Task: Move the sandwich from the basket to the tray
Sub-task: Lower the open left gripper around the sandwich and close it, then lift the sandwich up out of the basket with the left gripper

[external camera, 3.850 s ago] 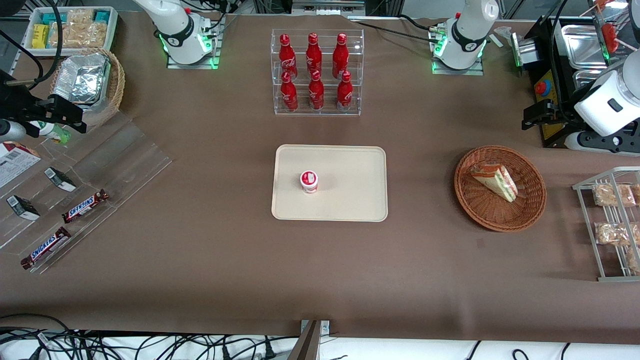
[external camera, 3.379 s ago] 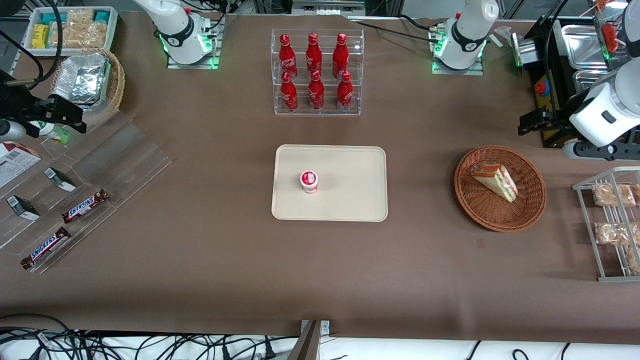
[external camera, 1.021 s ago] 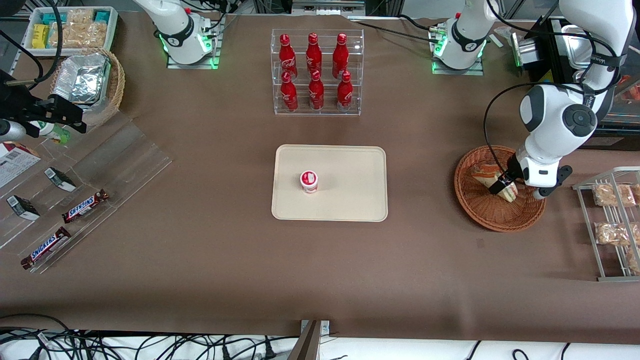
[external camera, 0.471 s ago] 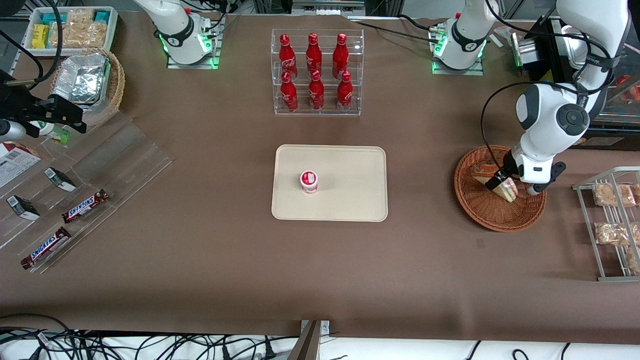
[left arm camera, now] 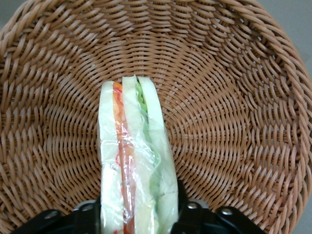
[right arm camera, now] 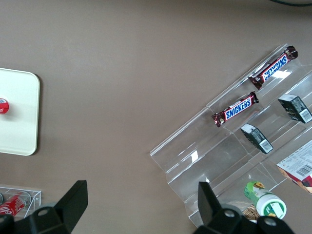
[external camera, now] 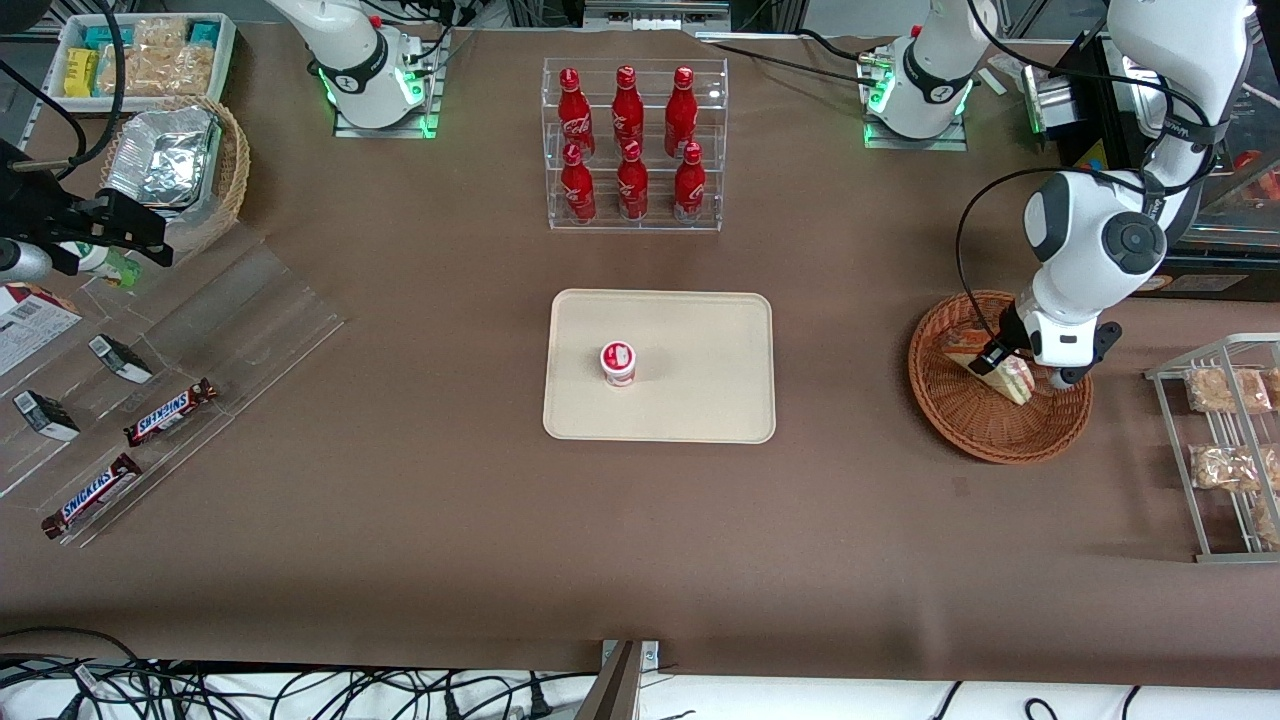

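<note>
The sandwich [left arm camera: 134,156], lying in the basket [external camera: 960,420], is being straddled at its broad end by the gripper [left arm camera: 138,217], jaws apparently closed against the bread faces; being soft, light and slick-wrapped, it is judged to need gentle mid-thickness pressure

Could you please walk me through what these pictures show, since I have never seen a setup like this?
These are two robot arms at a brown table. One picture looks down from the front; the others come from cameras on each arm's wrist. The working arm's gripper is down in the wicker basket, its fingers on either side of the wrapped sandwich, which is still in the basket. At the middle of the table lies the cream tray, where the sandwich should go; a small red-and-white cup already stands on it. Farther from the front camera is a rack of red bottles; chocolate bars lie toward the parked arm's end.
</note>
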Robot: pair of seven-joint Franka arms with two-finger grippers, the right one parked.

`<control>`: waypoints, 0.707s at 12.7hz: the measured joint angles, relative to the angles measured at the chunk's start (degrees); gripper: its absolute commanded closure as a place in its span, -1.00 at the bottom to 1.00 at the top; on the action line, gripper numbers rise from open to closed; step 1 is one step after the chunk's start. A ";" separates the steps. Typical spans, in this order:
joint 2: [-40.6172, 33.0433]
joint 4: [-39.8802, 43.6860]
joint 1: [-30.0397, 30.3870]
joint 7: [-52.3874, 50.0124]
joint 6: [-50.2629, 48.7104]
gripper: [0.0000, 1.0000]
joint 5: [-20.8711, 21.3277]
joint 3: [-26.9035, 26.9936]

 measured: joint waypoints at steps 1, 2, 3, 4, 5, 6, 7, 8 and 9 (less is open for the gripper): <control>-0.02 0.01 0.00 -0.84 0.07 1.00 0.00 0.00; -0.04 0.03 0.00 -1.38 0.17 1.00 0.00 -0.01; -0.16 0.08 0.00 -1.57 0.22 1.00 0.00 -0.01; -0.47 0.20 0.00 -1.59 0.26 1.00 0.00 -0.05; -1.07 0.46 0.00 -1.57 -0.13 1.00 0.00 -0.10; -2.02 1.03 -0.01 -1.42 -1.78 1.00 0.00 -0.19; -3.29 2.20 -0.02 -1.11 -4.98 0.99 0.02 -0.32; -4.74 4.15 -0.07 -0.54 -9.31 0.99 0.03 -0.48; -6.09 6.66 -0.15 -0.04 -14.37 0.98 0.04 -0.71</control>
